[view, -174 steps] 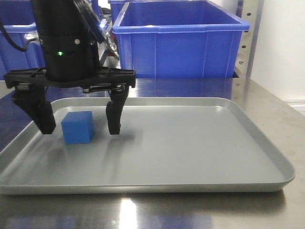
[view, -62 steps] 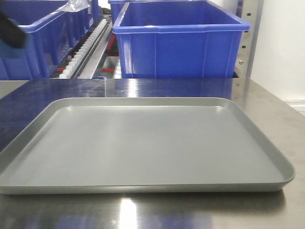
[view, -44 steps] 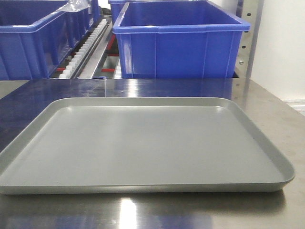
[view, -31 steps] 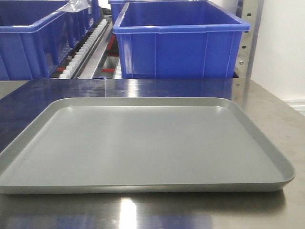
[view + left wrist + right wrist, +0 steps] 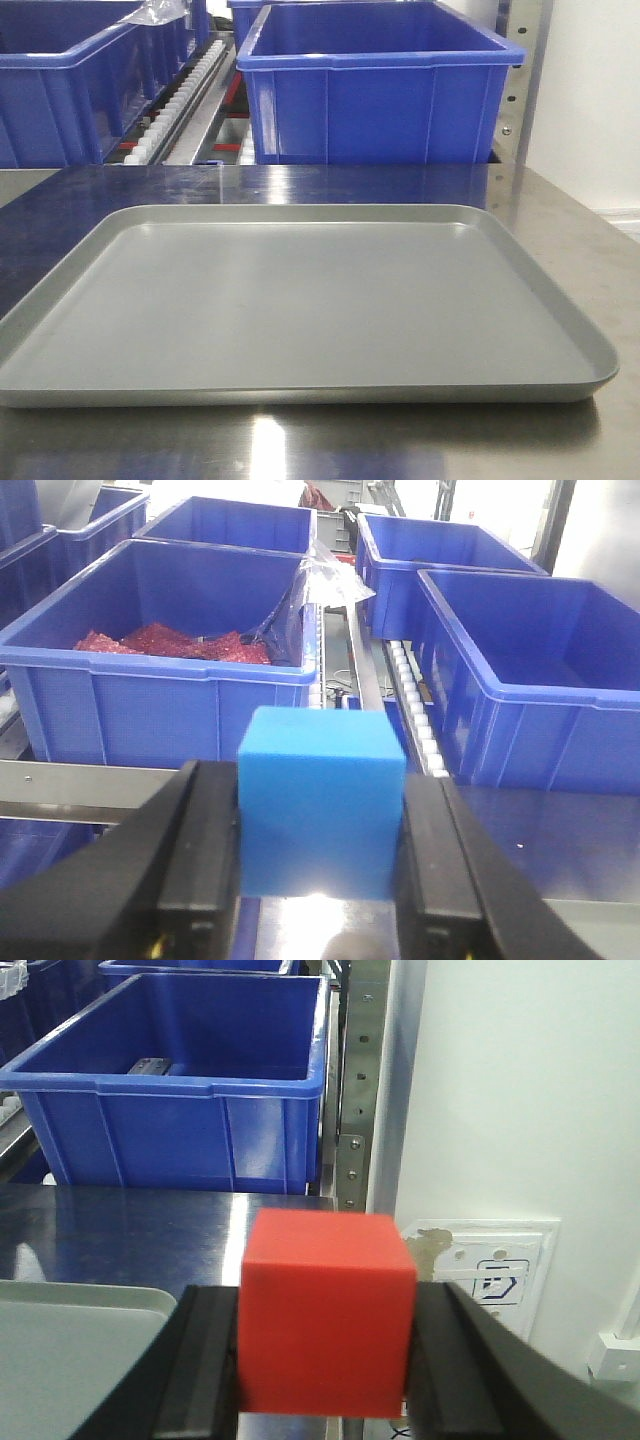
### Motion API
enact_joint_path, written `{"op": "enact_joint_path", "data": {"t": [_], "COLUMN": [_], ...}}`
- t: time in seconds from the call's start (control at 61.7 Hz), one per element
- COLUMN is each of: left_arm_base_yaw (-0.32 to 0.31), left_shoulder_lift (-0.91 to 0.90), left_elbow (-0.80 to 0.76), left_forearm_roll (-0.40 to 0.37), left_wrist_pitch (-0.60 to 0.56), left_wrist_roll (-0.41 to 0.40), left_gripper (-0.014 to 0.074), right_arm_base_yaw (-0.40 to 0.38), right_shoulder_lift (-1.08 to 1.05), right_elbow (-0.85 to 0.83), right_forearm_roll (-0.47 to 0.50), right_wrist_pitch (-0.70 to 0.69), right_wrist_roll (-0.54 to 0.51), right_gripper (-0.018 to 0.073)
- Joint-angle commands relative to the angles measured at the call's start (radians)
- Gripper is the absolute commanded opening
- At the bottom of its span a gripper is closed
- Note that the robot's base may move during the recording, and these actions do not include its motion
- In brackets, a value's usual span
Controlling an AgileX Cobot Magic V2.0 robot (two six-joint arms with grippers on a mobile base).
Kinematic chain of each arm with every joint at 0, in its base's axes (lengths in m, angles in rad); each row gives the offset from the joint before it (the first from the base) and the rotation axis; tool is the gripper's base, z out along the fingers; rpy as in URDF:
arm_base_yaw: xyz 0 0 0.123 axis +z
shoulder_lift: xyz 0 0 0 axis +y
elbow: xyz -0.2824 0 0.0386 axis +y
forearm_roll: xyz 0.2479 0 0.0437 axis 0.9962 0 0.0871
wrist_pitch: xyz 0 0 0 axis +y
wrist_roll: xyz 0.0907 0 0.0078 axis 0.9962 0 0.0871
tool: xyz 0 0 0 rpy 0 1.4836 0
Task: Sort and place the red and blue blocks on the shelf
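Note:
In the left wrist view a bright blue block fills the gap between the black fingers of my left gripper, which is shut on it above the steel surface. The right wrist view shows a bright red block clamped the same way in my right gripper, held over the table's right end near the wall. A grey perforated shelf post rises behind the red block. Neither gripper nor block appears in the front view.
A shallow grey tray lies bare on the steel table. Large blue bins stand behind: one facing the tray, one holding red pieces, another beside a roller track. A white wall borders the right.
The left gripper straddled the blue block on the tray 2.8 s ago; by 1 s ago both had left the front view. The tray has stayed bare since.

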Motion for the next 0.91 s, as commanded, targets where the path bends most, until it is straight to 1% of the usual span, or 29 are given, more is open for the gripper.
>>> {"op": "enact_joint_path", "data": {"t": [0.0,0.891], "left_arm_base_yaw": [0.002,0.002], "left_shoulder_lift": [0.005,0.005], "left_elbow": [-0.03,-0.03], "left_forearm_roll": [-0.002,-0.002], "left_wrist_pitch": [-0.091,-0.091], "left_wrist_roll": [0.002,0.002], "left_gripper": [0.0124,0.0124], "right_arm_base_yaw": [-0.007,-0.007], "right_shoulder_lift": [0.004,0.004], "right_elbow": [-0.029,-0.029], "right_forearm_roll": [-0.006,-0.006], "right_wrist_pitch": [-0.085,-0.085], "right_wrist_roll": [-0.003,-0.003], "right_gripper": [0.0046,0.0046]}}
